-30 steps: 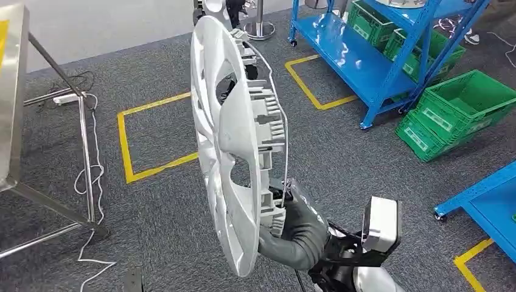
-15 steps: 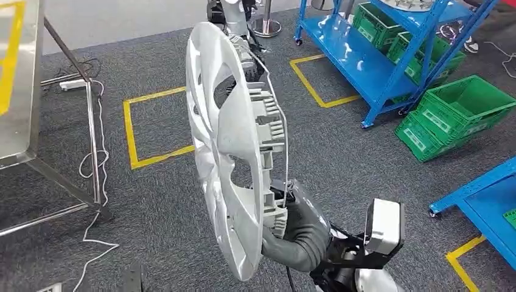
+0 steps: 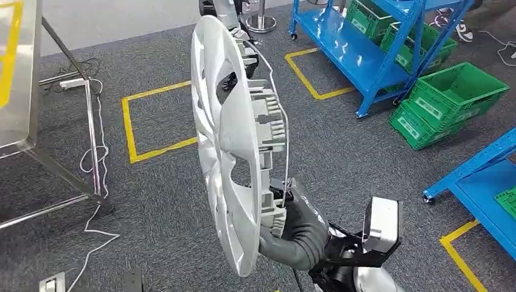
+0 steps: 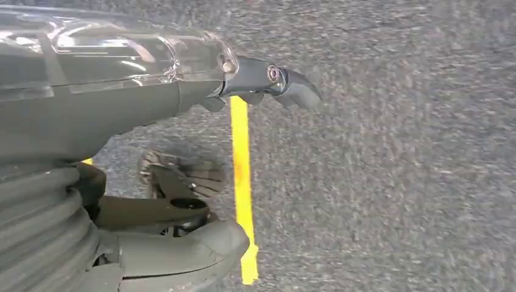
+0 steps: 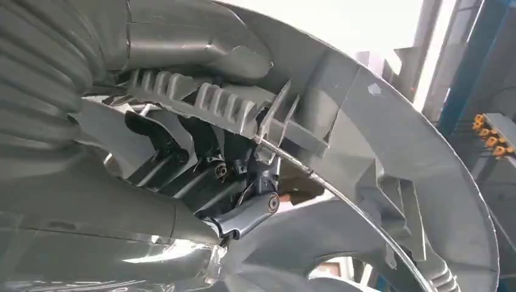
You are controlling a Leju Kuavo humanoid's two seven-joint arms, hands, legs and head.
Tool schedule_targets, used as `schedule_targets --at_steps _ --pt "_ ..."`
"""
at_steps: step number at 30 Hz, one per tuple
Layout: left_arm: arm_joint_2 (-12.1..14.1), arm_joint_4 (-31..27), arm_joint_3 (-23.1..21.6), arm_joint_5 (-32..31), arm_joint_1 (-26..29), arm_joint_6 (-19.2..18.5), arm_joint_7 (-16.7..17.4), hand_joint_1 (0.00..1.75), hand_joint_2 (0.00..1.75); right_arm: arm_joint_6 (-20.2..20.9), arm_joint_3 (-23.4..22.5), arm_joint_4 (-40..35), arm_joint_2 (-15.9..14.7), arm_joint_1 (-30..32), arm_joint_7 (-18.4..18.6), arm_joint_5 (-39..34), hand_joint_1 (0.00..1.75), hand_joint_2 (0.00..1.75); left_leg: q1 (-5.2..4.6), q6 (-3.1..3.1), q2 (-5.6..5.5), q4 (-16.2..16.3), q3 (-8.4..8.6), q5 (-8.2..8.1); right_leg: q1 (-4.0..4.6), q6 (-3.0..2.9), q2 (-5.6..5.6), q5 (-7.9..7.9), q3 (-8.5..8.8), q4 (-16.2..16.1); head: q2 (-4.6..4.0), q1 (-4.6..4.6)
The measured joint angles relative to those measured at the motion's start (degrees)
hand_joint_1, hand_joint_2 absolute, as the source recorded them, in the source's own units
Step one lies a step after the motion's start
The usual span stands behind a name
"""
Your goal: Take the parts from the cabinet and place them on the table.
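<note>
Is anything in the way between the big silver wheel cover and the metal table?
Nothing visible. The right hand holds the wheel cover upright, and only grey carpet with a white cable lies between it and the metal table.

Right hand (image 3: 296, 228): grips silver wheel cover (image 3: 234, 140) upright at its lower rim, blocking passage to the hand's left. Beyond the cover: steel table frame (image 3: 91, 137) and loose white cable (image 3: 91, 213). Right of hand: blue shelving (image 3: 371, 55), green crates (image 3: 450, 103). Ahead: open grey carpet (image 3: 341, 152).
</note>
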Motion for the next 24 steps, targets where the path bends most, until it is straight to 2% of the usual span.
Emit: schedule_targets --at_steps 1,2,3,4,5,7,8,9,10,11,13,14,15,16,17,18,19,20,22,23,24 --pt "0.02 0.00 0.00 0.00 0.00 0.00 0.02 0.00 1.75 0.00 0.00 0.09 0.00 0.00 0.00 0.00 1.75 1.75 0.22 -0.13 0.00 -1.21 1.18 1.83 -0.04 0.15 0.00 0.15 -0.57 0.24 0.00 -0.07" --pt "0.02 0.00 0.00 -0.11 -0.03 0.00 0.44 0.00 1.75 0.00 0.02 0.26 0.00 0.00 0.00 0.00 1.75 1.75 0.54 -0.40 0.05 -5.36 4.43 5.25 -0.14 0.61 0.00 0.53 -1.61 0.80 0.00 -0.09" --pt "0.00 0.00 0.00 -0.31 -0.04 0.00 0.88 0.00 1.75 -0.13 0.04 0.26 0.00 0.00 0.00 0.02 1.75 1.75 0.81 -0.56 0.13 -10.32 8.04 6.24 -0.21 0.96 0.03 0.75 -2.30 1.39 0.00 -0.13" --pt "-0.07 -0.04 0.00 -0.46 -0.08 0.00 1.23 0.00 1.75 -0.48 0.02 0.24 0.00 0.02 0.07 0.35 1.75 1.75 0.77 -0.70 0.17 -14.72 10.86 4.08 -0.01 1.24 0.04 0.87 -2.76 1.81 0.00 -0.22" --pt "-0.07 -0.02 0.00 -0.59 -0.06 0.07 1.31 0.00 1.75 -1.09 0.04 0.26 0.00 -0.05 0.18 0.68 1.75 1.75 0.47 0.11 0.12 -17.20 12.31 3.22 0.03 1.55 0.00 1.06 -2.93 2.24 0.00 -0.06" --pt "-0.09 -0.02 0.00 -0.72 0.04 0.11 1.38 0.00 1.75 -1.86 0.02 0.33 0.00 0.07 0.17 1.09 1.75 1.75 0.25 1.11 -0.01 -17.57 11.64 2.70 -0.16 2.40 -0.10 1.72 -3.31 2.38 0.00 0.04" --pt "-0.07 0.00 0.00 -0.72 0.22 0.13 1.40 0.00 1.75 -2.03 0.02 0.46 0.00 0.10 0.17 1.14 1.75 1.75 0.16 1.55 -0.10 -17.69 11.52 2.97 -0.36 2.71 -0.30 1.91 -3.37 2.37 0.00 0.11" --pt "-0.02 0.02 0.00 -0.72 0.36 0.22 1.40 0.00 1.75 -2.05 0.00 0.59 -0.02 0.12 0.17 1.16 1.75 1.75 0.24 2.36 -0.10 -17.91 11.37 3.49 -0.59 2.97 -0.09 1.36 -3.78 2.72 0.00 0.07" --pt "0.00 0.02 0.00 -0.72 0.34 0.35 1.49 0.00 1.75 -2.10 -0.02 0.61 -0.02 0.12 0.17 1.18 1.75 1.75 0.12 2.84 -0.20 -17.88 11.16 3.81 -0.67 3.13 0.17 -0.50 -4.50 4.33 0.00 0.13" --pt "0.00 0.02 0.00 -0.72 0.35 0.48 1.53 0.00 1.75 -2.12 -0.02 0.68 -0.02 0.11 0.17 1.22 1.75 1.75 -0.09 3.31 -0.28 -17.86 10.69 4.22 -0.67 3.21 0.22 -3.32 -5.97 8.12 0.00 0.44" --pt "0.02 0.02 0.00 -0.72 0.43 0.57 1.57 0.00 1.75 -2.12 0.00 0.76 -0.02 0.14 0.17 1.22 1.75 1.75 -0.63 3.58 -0.61 -17.76 9.76 4.90 -0.65 3.19 0.30 -8.00 -9.41 17.61 0.00 1.07" --pt "0.02 0.02 0.00 -0.72 0.52 0.59 1.60 0.00 1.75 -2.12 0.02 0.88 -0.02 0.15 0.17 1.20 1.75 1.75 -0.94 3.69 -0.83 -17.73 9.40 5.16 -0.62 2.97 0.36 -8.88 -10.16 20.53 0.00 1.36" --pt "0.04 0.04 0.00 -0.74 0.61 0.61 1.71 0.00 1.75 -2.16 0.02 1.03 -0.02 0.16 0.17 1.20 1.75 1.75 -1.22 3.75 -1.11 -17.72 9.18 5.36 -0.51 2.69 0.45 -8.29 -9.61 20.39 0.00 1.51" --pt "0.05 0.09 0.00 -0.74 0.65 0.63 1.77 0.00 1.75 -2.21 0.02 1.12 -0.02 0.16 0.17 1.18 1.75 1.75 -1.46 3.78 -1.52 -17.69 9.14 5.48 -0.40 2.29 0.67 -6.51 -7.76 17.69 0.00 1.64" --pt "0.04 0.13 0.00 -0.74 0.62 0.63 1.86 0.00 1.75 -2.21 0.02 1.16 -0.02 0.17 0.17 1.18 1.75 1.75 -1.62 3.73 -2.03 -17.67 9.24 5.53 -0.16 1.79 1.25 -3.92 -4.90 12.83 0.00 1.60" --pt "0.04 0.13 0.00 -0.79 0.57 0.63 1.92 0.00 1.75 -2.21 0.02 1.16 -0.02 0.17 0.17 1.18 1.75 1.75 -1.68 3.72 -2.47 -17.68 9.41 5.53 0.15 1.25 2.49 -1.33 -2.04 7.45 0.00 1.66" --pt "-0.04 0.11 0.00 -0.81 0.54 0.63 1.97 0.00 1.75 -2.21 0.02 1.16 -0.02 0.16 0.17 1.18 1.75 1.75 -1.46 3.67 -2.90 -17.84 9.29 5.58 0.23 0.47 5.36 -0.93 -0.32 4.04 0.00 1.66" --pt "-0.15 0.13 0.00 -0.87 0.25 0.63 1.99 0.00 1.75 -2.21 0.02 1.16 -0.02 0.34 0.15 1.18 1.75 1.75 -1.51 3.19 -3.55 -17.56 8.81 5.87 0.00 0.34 5.70 -0.71 0.08 3.67 0.00 0.92" --pt "-0.33 0.13 0.00 -0.87 0.31 0.63 2.10 0.00 1.75 -2.23 0.02 1.16 -0.04 0.44 0.13 1.16 1.75 1.75 -0.80 2.40 -5.07 -17.82 8.28 6.40 0.49 0.38 4.40 -0.40 -0.07 3.40 0.00 1.82" --pt "-0.37 0.13 -0.02 -0.87 0.39 0.63 2.12 0.00 1.75 -2.21 -0.02 1.14 -0.02 0.37 0.13 1.16 1.75 1.75 -0.79 2.10 -5.83 -18.01 8.23 6.65 0.57 0.12 3.72 -0.11 0.04 3.06 0.00 1.90" --pt "-0.31 0.15 -0.02 -0.87 0.38 0.70 2.21 0.00 1.75 -2.21 -0.07 1.09 0.00 0.28 0.13 1.16 1.75 1.75 -1.22 1.82 -6.57 -18.15 8.26 6.70 0.15 -0.25 2.60 0.08 1.17 0.93 0.00 2.06"
